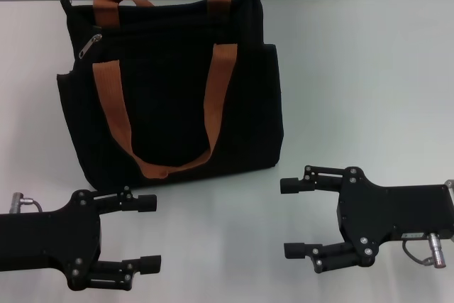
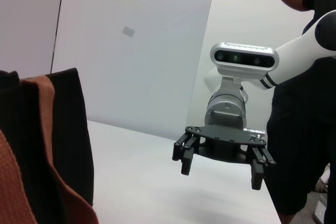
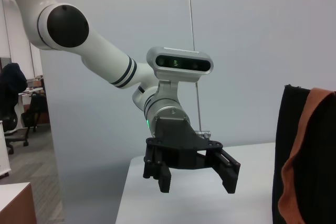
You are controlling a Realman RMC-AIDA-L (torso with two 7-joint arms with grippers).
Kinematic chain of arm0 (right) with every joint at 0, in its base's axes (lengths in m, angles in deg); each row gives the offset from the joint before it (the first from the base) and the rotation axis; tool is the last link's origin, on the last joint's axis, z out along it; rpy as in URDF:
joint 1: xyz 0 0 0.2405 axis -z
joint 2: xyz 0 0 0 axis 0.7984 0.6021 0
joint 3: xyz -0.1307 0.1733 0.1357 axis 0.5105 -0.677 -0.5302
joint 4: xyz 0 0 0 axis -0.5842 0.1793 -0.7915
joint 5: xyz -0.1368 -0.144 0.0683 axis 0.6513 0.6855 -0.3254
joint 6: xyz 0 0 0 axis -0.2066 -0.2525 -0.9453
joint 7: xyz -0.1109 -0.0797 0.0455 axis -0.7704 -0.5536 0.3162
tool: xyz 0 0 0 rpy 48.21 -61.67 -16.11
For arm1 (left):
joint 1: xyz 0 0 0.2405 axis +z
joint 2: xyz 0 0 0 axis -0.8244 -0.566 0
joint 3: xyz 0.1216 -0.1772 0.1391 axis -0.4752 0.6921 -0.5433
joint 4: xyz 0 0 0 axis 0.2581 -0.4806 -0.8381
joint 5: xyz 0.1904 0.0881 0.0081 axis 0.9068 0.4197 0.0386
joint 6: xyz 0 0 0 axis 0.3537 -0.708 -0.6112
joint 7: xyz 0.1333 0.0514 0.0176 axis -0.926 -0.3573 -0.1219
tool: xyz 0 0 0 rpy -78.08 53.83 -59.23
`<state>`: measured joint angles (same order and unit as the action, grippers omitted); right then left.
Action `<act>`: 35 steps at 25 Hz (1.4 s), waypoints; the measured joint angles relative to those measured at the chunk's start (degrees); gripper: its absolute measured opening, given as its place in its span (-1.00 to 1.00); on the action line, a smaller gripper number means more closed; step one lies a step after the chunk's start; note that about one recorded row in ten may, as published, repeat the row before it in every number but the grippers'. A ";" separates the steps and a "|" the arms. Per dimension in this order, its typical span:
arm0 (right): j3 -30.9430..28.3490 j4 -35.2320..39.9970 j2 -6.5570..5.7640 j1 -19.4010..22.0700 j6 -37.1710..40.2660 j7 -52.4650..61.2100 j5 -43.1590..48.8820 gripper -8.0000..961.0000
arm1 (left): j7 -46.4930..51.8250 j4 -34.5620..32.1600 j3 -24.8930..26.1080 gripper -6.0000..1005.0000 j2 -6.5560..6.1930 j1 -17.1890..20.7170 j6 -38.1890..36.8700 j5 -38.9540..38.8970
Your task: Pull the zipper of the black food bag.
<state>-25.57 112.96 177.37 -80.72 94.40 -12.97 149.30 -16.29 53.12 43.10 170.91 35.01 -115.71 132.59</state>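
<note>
The black food bag (image 1: 170, 104) stands on the white table, left of middle, with two orange-brown handles (image 1: 220, 83). The zipper's small silver pull tab (image 1: 90, 44) lies at the bag's top left corner. My left gripper (image 1: 150, 233) is open and empty, in front of the bag near the table's front edge. My right gripper (image 1: 285, 218) is open and empty, in front of the bag and to its right. The left wrist view shows the bag's side (image 2: 68, 140) and the right gripper (image 2: 220, 177). The right wrist view shows the bag (image 3: 299, 129) and the left gripper (image 3: 197, 187).
The white table (image 1: 369, 83) reaches to a pale wall at the back. A person in black (image 2: 307, 129) stands beyond the table's right end, behind my right arm. An office chair (image 3: 21, 119) shows far off past the left end.
</note>
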 joint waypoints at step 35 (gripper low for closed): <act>0.00 0.00 0.05 -0.03 -0.07 -0.01 -0.08 0.70 | -3.87 -0.21 21.24 0.55 1.28 1.38 0.37 -21.27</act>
<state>-25.57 112.97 177.43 -80.76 94.33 -12.98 149.22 -20.15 52.90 64.34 172.18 36.39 -115.34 111.31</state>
